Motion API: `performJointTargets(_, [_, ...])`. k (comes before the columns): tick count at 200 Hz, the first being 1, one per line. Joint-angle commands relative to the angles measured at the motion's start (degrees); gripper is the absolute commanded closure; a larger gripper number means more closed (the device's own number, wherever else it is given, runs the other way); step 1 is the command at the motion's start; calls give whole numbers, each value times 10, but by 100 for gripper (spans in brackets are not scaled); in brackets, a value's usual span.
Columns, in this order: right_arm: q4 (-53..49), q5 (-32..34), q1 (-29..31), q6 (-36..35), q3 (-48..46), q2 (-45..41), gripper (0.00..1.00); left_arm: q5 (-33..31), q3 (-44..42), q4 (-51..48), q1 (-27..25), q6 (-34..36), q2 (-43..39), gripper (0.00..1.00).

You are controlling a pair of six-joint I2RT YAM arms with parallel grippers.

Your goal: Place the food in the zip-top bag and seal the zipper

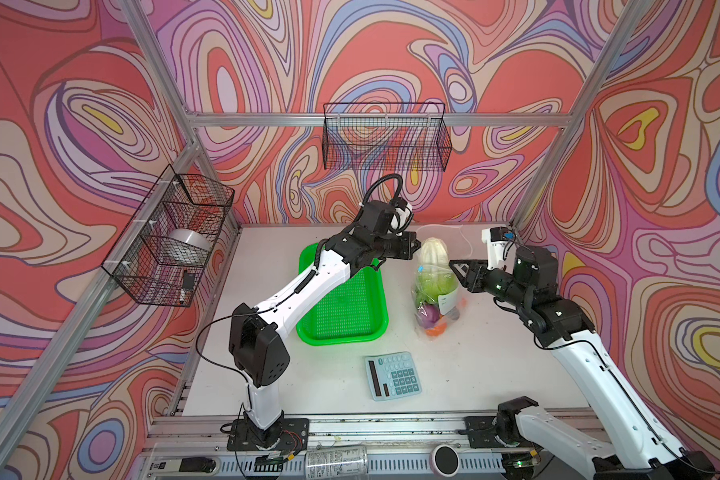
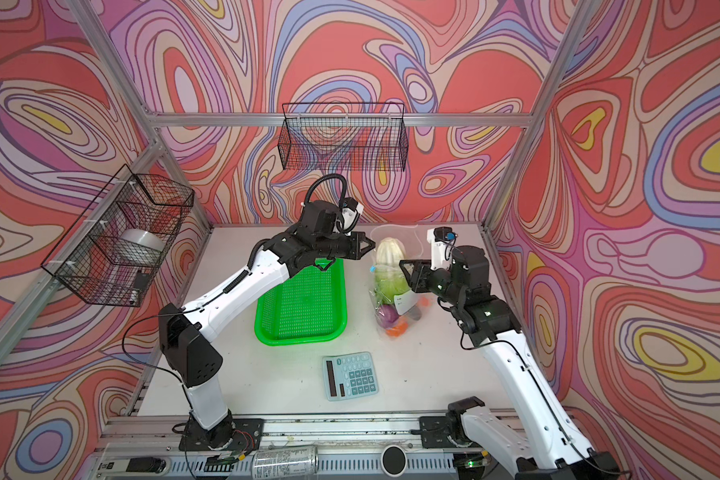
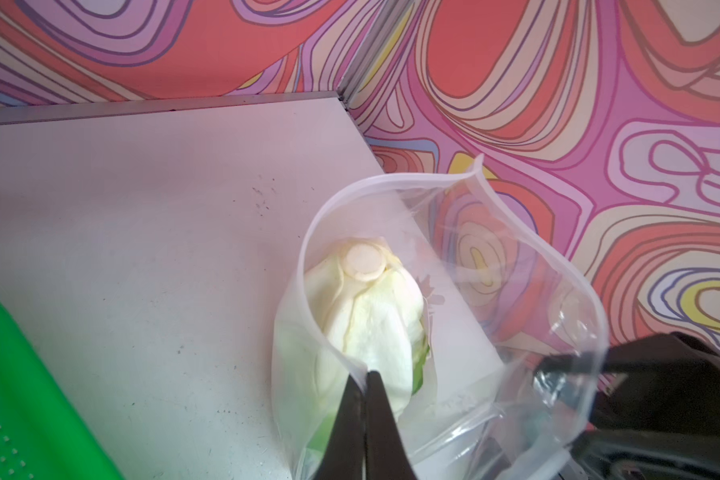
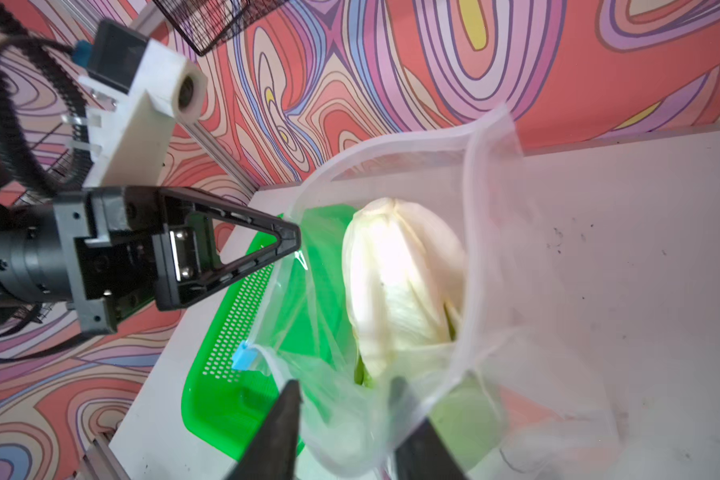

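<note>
**Stage shown: sealing, as judged from the layout.** The zip-top bag (image 1: pixel 435 291) is held upright over the white table (image 1: pixel 474 374), just right of the green basket (image 1: pixel 341 303). Its mouth is pointing upward and is lifted off the surface. The napa cabbage (image 3: pixel 366 320) is sitting inside, pale base nearest the mouth. The purple onion (image 1: pixel 429 316) and an orange piece (image 1: pixel 435 331) are showing through the film deeper down. The basket is holding no food, so loading is looking complete, though the other vegetables are too crowded behind the film to count.

**Grippers.** The left gripper (image 3: pixel 364 376) is pinching the zipper (image 3: pixel 391 179) strip, jaws closed on the mouth rim. The right gripper (image 4: pixel 345 384) is standing at the opposite side of the mouth with jaws apart. Film is lying between its fingers, but it is not clamping it. The light-blue slider tab (image 4: pixel 242 357) is sitting on the rim on the side facing the basket.

**Next move (judgement).** The mouth is gaping, and the cabbage base is crowding it. The lips are needing to be brought flat together, then the slider tab caught and drawn along the strip against a taut rim.

**Surroundings.** A calculator (image 1: pixel 393 375) is lying near the front edge. Two black wire baskets (image 1: pixel 385 141) are hanging on swirl-patterned walls (image 1: pixel 516 62) inside an aluminium frame (image 1: pixel 350 120).
</note>
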Motion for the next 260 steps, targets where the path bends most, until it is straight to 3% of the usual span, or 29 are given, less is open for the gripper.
performJointTargets(1, [-80,22,-2,-108,73,20,41,58,41,45,3,32,5,100])
performJointTargets(26, [-93,19,-2,-167,117,29,39,91,85,42,3,49,19,100])
performJointTargets(75, [-71,-42,-2,-278,105,-12,41,146,158,24,3,72,59,100])
performJointTargets(126, [-60,-87,-2,-386,61,-25,41,164,172,0,3,79,88,100])
performJointTargets(158, [-79,-71,-1,-463,35,-16,39,176,173,-15,3,82,89,100])
performJointTargets(230, [-13,-71,-1,-490,-12,42,43,210,155,-7,3,68,82,100])
performJointTargets(260, [24,-66,-2,-492,-15,72,59,220,144,-5,3,65,75,100])
